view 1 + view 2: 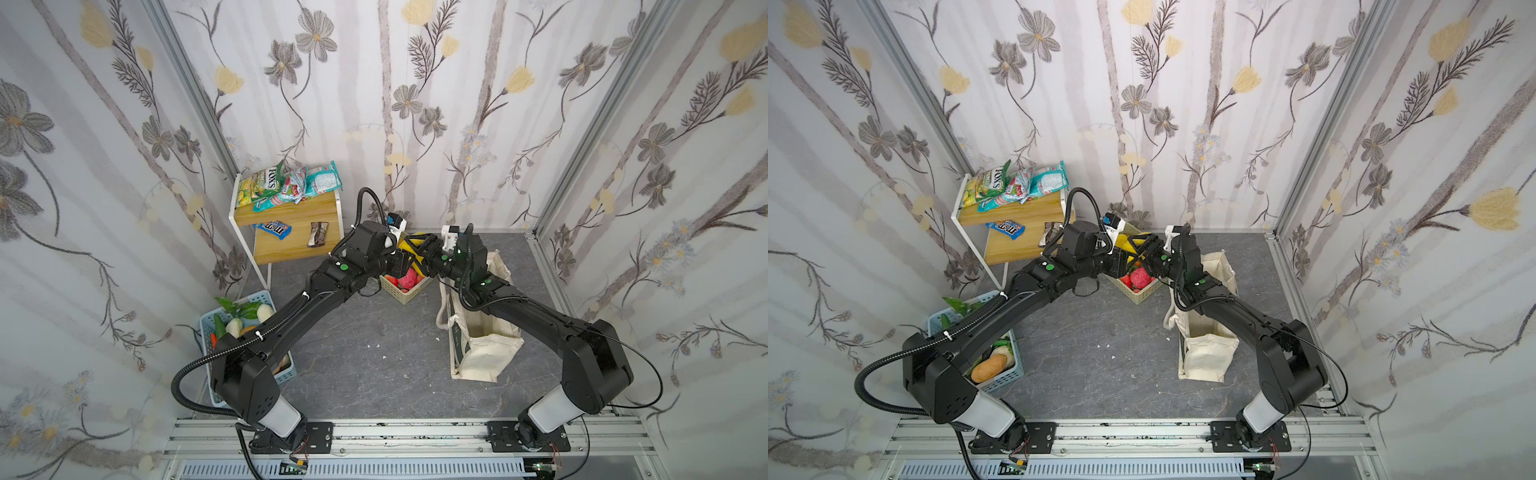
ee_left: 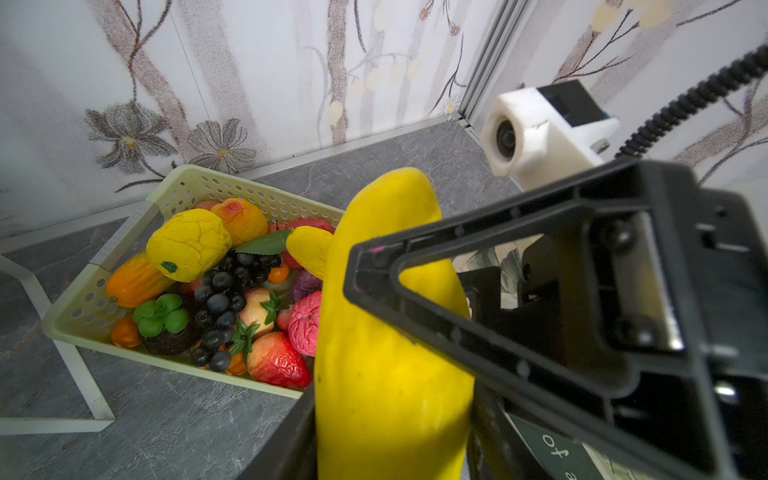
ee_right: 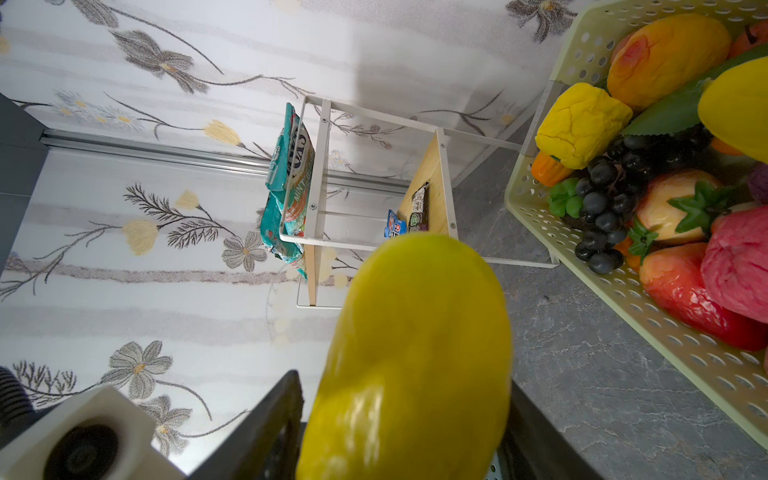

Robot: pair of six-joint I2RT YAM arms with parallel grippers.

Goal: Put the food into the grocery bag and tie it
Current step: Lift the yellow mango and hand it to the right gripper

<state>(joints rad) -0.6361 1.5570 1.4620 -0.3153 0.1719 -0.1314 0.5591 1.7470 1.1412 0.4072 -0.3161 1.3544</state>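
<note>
Risking a drop: mango (image 2: pixel 386 332) hangs above the basket (image 1: pixel 401 293) at the table's far edge, pinched by left gripper (image 1: pixel 409 259). Right gripper (image 1: pixel 417 245) brackets its other end, and I can't tell if it grips yet. If the left lets go early, the mango falls. Both arms reach forward and their wrists meet. Bag (image 1: pixel 486 353) sits by the right edge.

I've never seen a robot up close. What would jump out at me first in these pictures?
Two black robot arms meet near the back wall: the left gripper grips a smooth yellow toy mango in mid-air, while the right gripper has its jaws either side of the same fruit. Right below sits a beige perforated plastic basket heaped with bright toy fruit, and a cream canvas tote bag stands beside it.
</note>
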